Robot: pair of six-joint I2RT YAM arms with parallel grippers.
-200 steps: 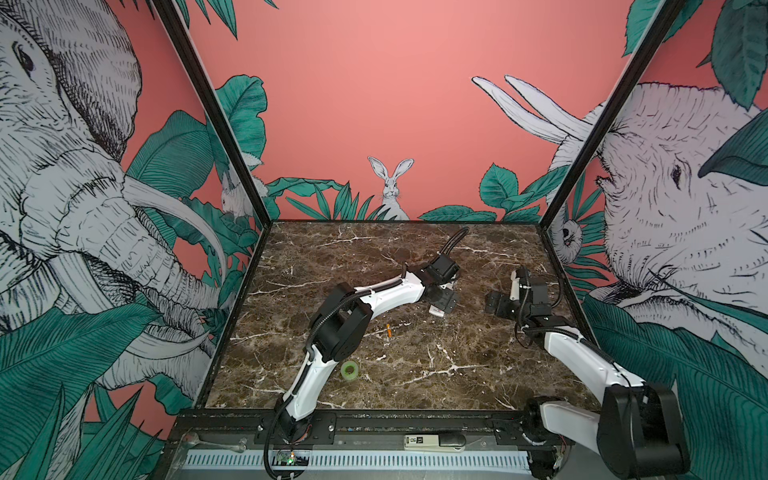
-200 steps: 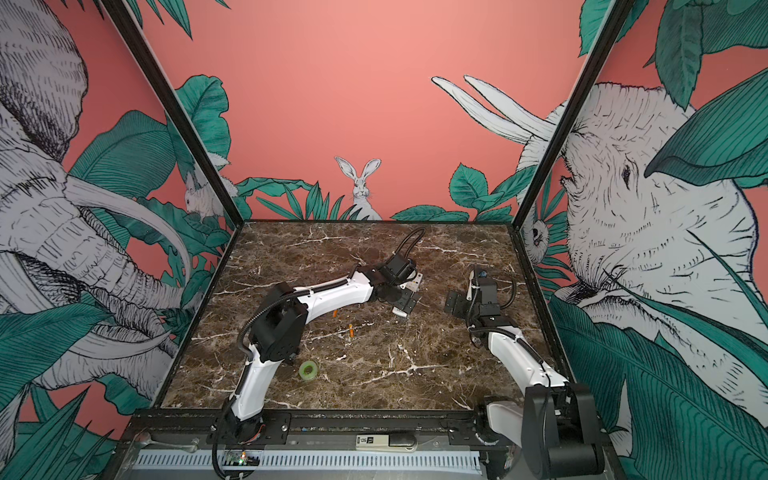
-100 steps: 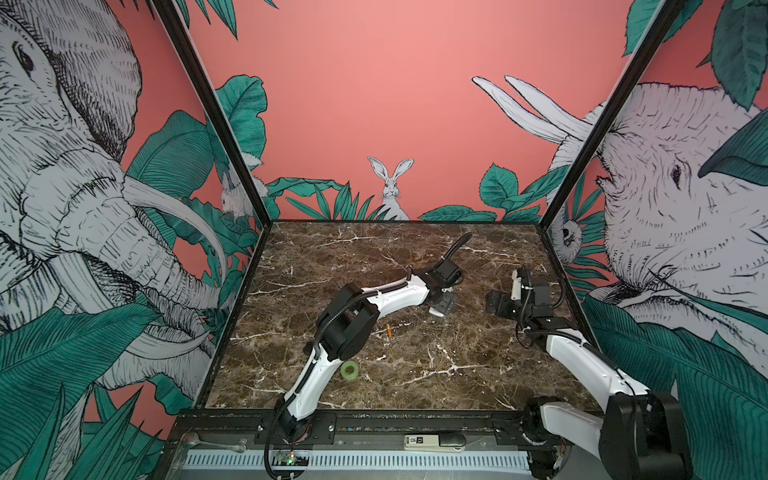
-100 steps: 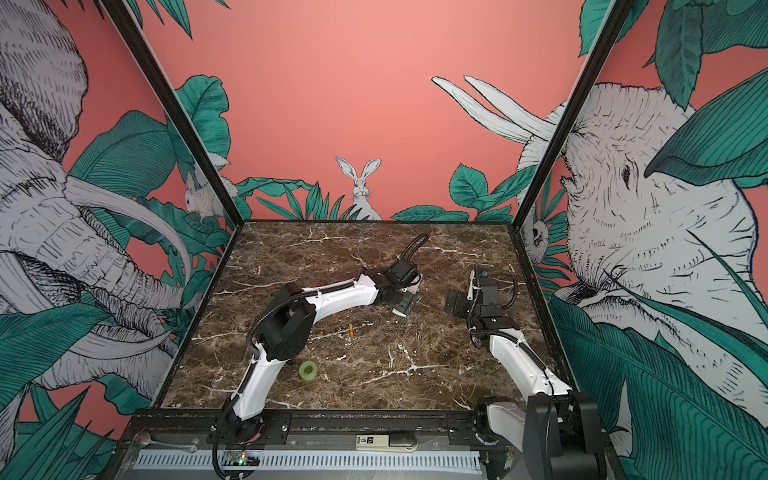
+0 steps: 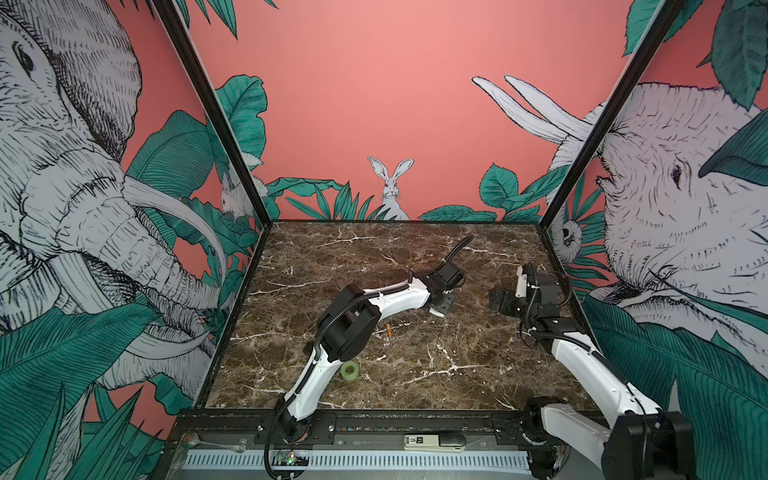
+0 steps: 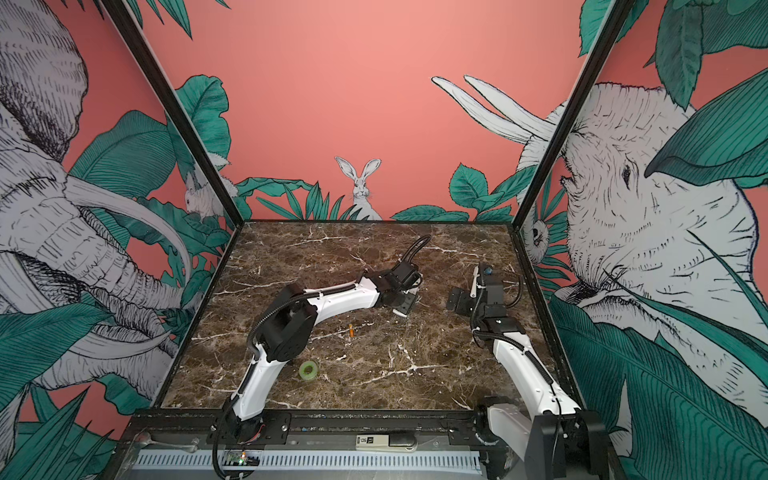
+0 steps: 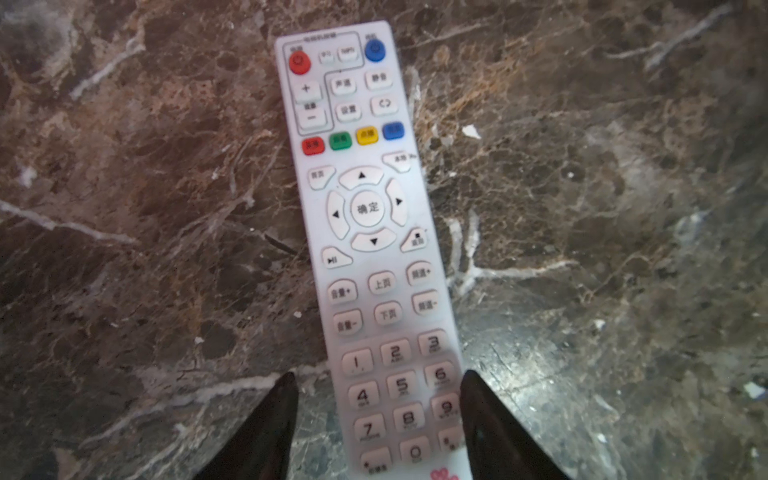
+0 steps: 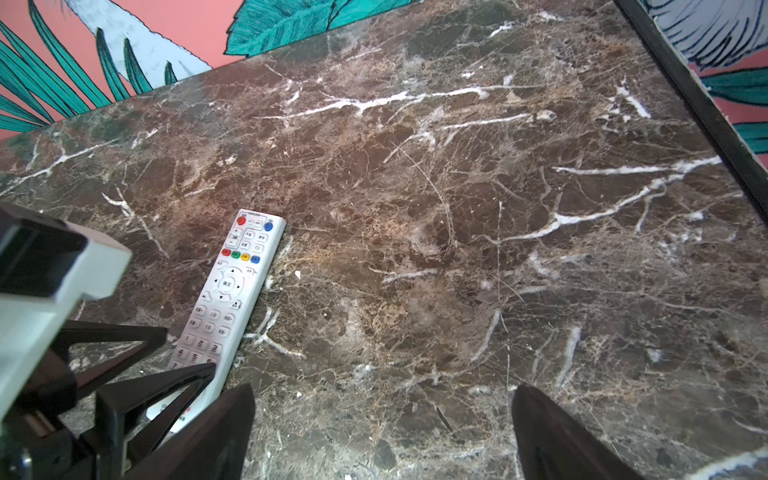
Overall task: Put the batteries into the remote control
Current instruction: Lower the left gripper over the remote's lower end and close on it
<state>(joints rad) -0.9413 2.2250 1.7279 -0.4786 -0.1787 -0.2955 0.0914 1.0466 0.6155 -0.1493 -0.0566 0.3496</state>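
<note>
One remote control (image 7: pixel 374 249) lies buttons-up near the table (image 5: pixel 457 374) centre. The left hand (image 7: pixel 376 386), half spread, straddles its keypad end, with one finger touching an edge. The right hand (image 8: pixel 384 392), spread wide, hovers beside it. One battery (image 5: pixel 388 331) and one green tape roll (image 5: pixel 349 370) lie nearer the front edge.

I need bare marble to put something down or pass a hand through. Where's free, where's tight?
Free: the far table strip along the back wall; also the front patch between tape roll, battery and right arm. Crowded: mid-table, where the left gripper straddles the remote, right gripper close by.
</note>
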